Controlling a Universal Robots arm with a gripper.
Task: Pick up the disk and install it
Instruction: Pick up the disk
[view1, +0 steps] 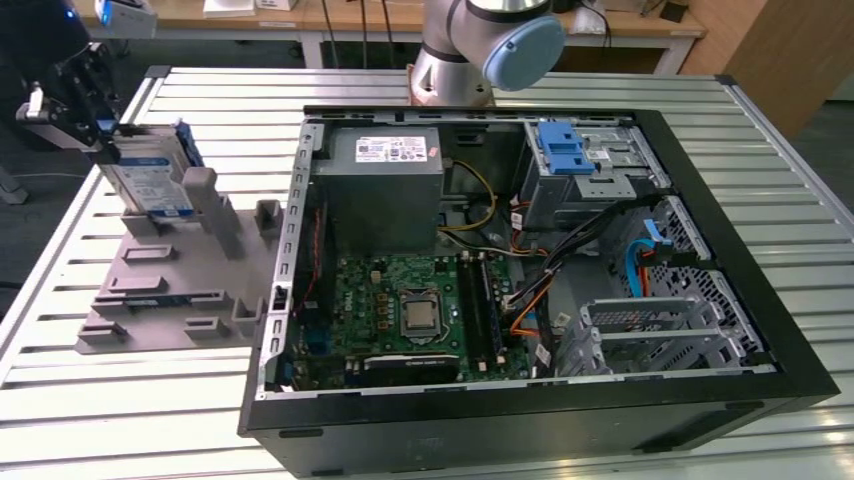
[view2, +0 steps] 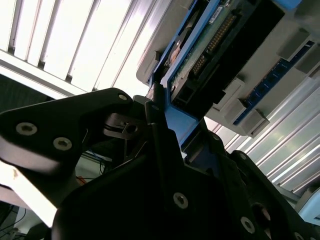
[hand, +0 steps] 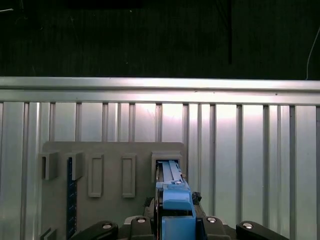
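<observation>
Black gripper (view1: 104, 142), upper left in the exterior view, pinches the upright disk (view1: 144, 172) at the grey fixture (view1: 174, 268); writing on its label (view1: 158, 190) is unreadable.

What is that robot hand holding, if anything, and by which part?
The hand grips the flat silver hard disk with blue side rails by its blue upper end, as it stands upright at the grey plastic holder.
</observation>
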